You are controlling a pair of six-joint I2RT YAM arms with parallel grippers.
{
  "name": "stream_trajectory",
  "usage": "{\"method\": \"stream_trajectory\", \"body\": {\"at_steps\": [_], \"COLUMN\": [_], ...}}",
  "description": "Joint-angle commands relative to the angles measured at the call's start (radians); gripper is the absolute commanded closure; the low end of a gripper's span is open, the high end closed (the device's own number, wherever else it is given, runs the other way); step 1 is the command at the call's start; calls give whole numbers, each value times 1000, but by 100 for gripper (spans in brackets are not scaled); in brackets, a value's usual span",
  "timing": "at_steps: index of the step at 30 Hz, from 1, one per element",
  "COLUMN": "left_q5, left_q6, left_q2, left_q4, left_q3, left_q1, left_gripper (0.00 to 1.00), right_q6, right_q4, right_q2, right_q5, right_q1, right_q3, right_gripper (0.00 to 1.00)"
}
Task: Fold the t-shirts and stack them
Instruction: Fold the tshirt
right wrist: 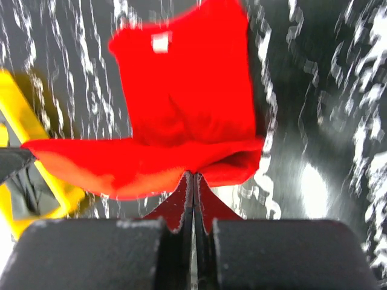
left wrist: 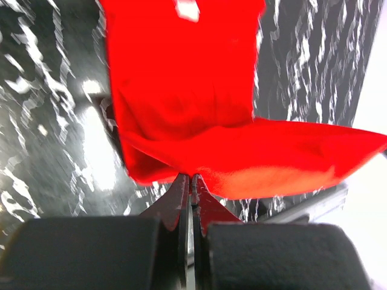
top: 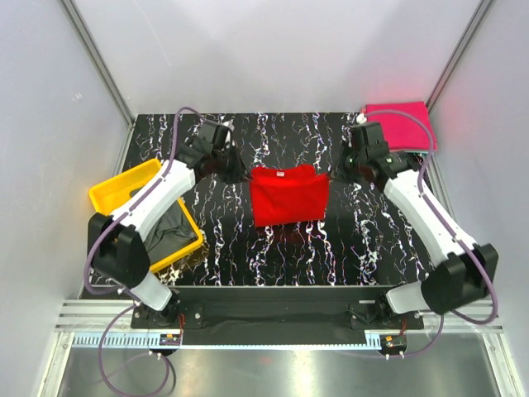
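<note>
Red t-shirt point(top: 288, 195) stretches between my left pincer point(left wrist: 191, 177) and right pincer point(right wrist: 193, 175), each clamped on a corner (white label point(right wrist: 160, 42) showing).

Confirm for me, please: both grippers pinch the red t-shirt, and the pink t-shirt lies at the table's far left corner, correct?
One detail is off: the pink t-shirt lies at the far right corner, as the top external view shows. The left gripper and right gripper are indeed both shut on the red t-shirt.
</note>
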Motion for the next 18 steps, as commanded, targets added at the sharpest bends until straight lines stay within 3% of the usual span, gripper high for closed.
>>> {"method": "stream_trajectory", "body": {"at_steps": [1, 9, 12, 18], "left_q5": [16, 114, 180, 170], "left_q6": [41, 64, 61, 27], "left_q2": [62, 310, 405, 603], "left_q4": [29, 175, 245, 270], "left_q3": [105, 252, 320, 475], "left_q1": [45, 116, 137, 191], "left_gripper": [100, 100, 100, 100], "right_q6": [-81, -121, -133, -174], "right_q4": [102, 196, 239, 265], "right_q2": [77, 346, 420, 653], "right_q5": [-29, -220, -248, -274], "right_q1": [-64, -147, -153, -161], "right_q3": [110, 264, 313, 461], "right_gripper": [100, 100, 100, 100]}}
